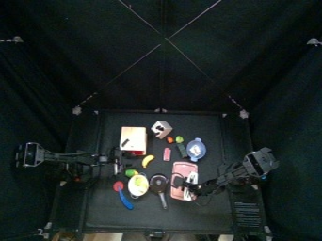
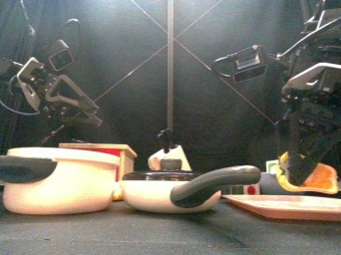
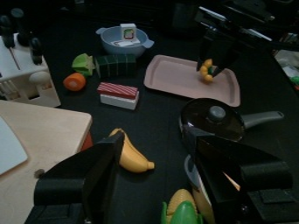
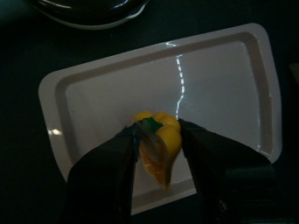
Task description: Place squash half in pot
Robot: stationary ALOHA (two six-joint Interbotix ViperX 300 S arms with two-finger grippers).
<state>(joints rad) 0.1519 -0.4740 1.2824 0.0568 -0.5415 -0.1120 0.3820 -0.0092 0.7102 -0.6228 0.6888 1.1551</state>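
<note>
My right gripper is shut on the yellow squash half and holds it a little above the pink tray. In the front view the right gripper hangs at the right with the squash half over the tray. The pale pot stands at the front left; in the top view the pot lies left of the tray. My left gripper is open and empty, resting at the table's left.
A lidded pan with a dark handle stands between pot and tray; it also shows in the left wrist view. A banana, a red-and-white block, a blue bowl and a wooden box lie around the table.
</note>
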